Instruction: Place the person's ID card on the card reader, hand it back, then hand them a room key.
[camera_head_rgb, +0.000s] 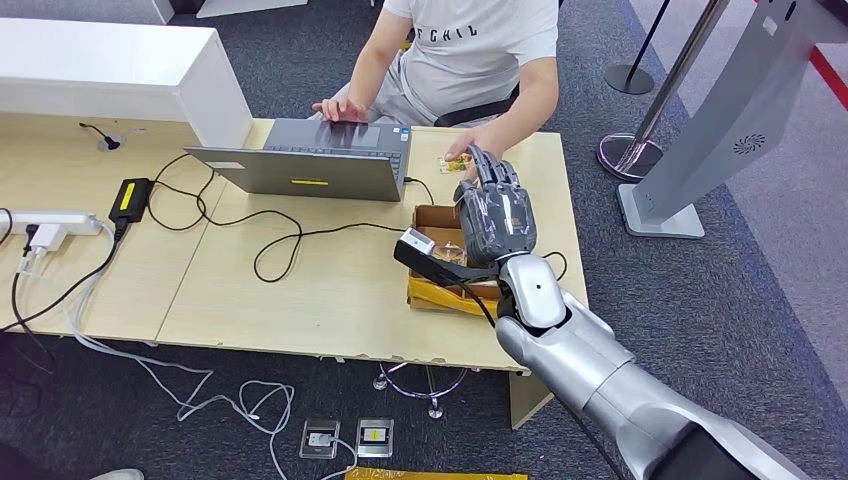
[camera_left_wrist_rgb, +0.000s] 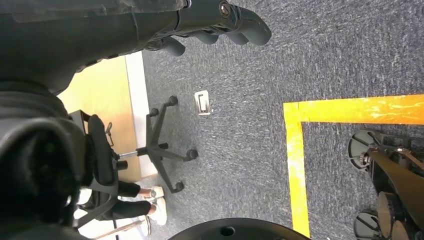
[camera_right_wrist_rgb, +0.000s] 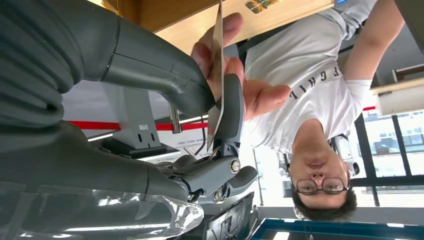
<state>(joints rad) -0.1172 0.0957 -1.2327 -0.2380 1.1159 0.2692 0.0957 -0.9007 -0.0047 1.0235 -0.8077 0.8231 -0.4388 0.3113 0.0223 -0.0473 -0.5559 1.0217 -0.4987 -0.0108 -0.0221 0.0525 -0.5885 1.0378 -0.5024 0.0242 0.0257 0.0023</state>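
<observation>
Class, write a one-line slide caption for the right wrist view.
Robot's right hand pinches a card while the person's hand grips it too.

Head view high above desk (camera_head_rgb: 300, 280), wrist views close, left facing floor (camera_left_wrist_rgb: 260, 125)

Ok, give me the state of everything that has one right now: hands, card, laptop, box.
right hand: pinching the card, reached across the table to the person
card: held edge-on; the person's hand also grips it
left hand: hanging over carpet, holds nothing
laptop: open
cardboard box: open-topped
</observation>
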